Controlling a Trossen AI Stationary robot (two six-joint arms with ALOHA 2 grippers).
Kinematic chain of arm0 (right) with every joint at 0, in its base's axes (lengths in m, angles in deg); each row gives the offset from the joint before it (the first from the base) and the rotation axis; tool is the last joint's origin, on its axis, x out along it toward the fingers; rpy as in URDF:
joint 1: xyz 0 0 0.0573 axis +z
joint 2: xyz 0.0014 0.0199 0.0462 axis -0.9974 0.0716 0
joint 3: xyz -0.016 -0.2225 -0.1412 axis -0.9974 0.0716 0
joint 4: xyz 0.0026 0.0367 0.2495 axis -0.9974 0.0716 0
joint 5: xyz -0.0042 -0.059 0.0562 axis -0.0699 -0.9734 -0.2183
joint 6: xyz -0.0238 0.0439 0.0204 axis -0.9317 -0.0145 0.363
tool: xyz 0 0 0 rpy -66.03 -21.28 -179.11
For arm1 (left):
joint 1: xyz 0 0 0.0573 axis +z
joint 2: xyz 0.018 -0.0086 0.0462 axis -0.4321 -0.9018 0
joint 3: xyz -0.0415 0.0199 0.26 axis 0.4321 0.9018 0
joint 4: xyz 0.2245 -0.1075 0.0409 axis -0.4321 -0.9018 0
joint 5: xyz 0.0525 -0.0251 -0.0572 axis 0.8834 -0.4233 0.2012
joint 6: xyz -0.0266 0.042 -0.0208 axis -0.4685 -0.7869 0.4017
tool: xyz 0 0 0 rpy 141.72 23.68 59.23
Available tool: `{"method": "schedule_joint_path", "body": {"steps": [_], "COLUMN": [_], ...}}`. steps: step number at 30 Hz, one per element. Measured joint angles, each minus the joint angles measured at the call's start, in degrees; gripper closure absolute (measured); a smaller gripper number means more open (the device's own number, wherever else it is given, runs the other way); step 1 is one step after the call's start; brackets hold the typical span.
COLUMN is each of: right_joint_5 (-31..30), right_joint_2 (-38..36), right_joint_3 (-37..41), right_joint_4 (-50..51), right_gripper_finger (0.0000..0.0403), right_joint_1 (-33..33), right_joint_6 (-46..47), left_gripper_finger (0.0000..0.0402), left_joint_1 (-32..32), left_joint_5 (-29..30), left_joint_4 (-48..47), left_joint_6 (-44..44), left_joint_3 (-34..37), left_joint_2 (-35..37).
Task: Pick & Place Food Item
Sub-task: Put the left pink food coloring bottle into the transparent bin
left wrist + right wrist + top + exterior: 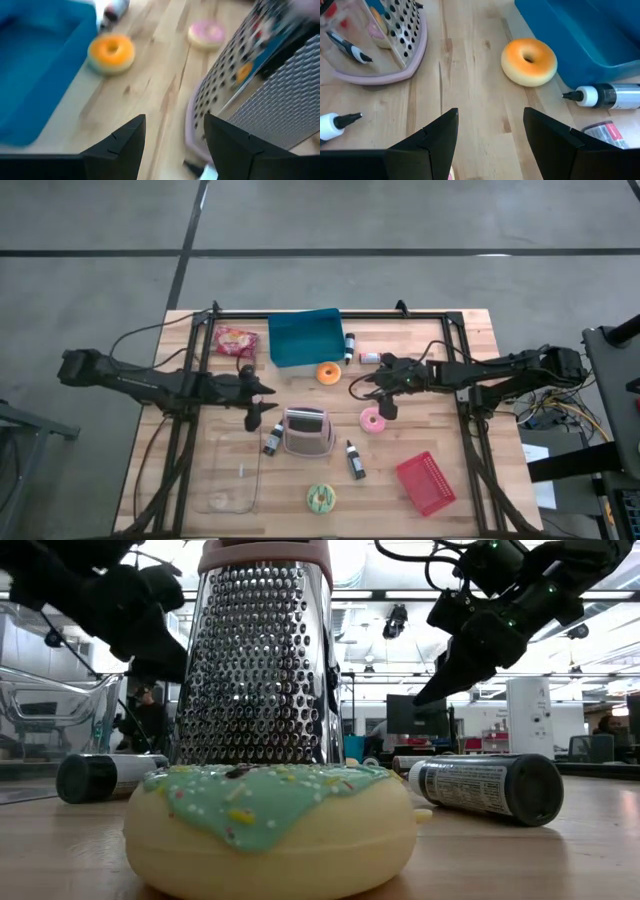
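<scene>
An orange-iced donut [328,373] lies on the table just in front of the blue bin [306,338]; it also shows in the left wrist view [111,51] and the right wrist view [529,61]. A pink donut [373,420] lies right of the metal grater [308,430], and a green-iced donut [321,498] lies near the front edge [270,825]. My left gripper [262,402] hovers open and empty left of the grater [175,135]. My right gripper [383,402] hovers open and empty just above the pink donut, right of the orange one [490,130].
A red snack bag [236,340] lies left of the bin. Small dark bottles [355,460] lie around the grater and beside the bin [605,95]. A red basket [426,482] sits at the front right, a clear container [230,470] at the front left.
</scene>
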Motion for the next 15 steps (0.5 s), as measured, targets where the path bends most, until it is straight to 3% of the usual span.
{"method": "schedule_joint_path", "body": {"steps": [10,15], "right_joint_5": [-0.01,-0.01], "right_joint_2": [-0.14,-0.16], "right_joint_3": [2.78,3.4], "right_joint_4": [0.96,0.87], "right_gripper_finger": [0.0184,0.0184], "right_joint_1": [0.0,0.0], "right_joint_6": [1.09,1.32], "left_gripper_finger": [0.0195,0.0195], "left_joint_1": [0.07,0.07], "left_joint_5": [5.76,6.46], "left_joint_4": [-35.46,-45.92], "left_joint_6": [1.6,-2.24], "left_joint_3": [-16.66,-19.87], "left_joint_2": [-7.95,-7.95]}}
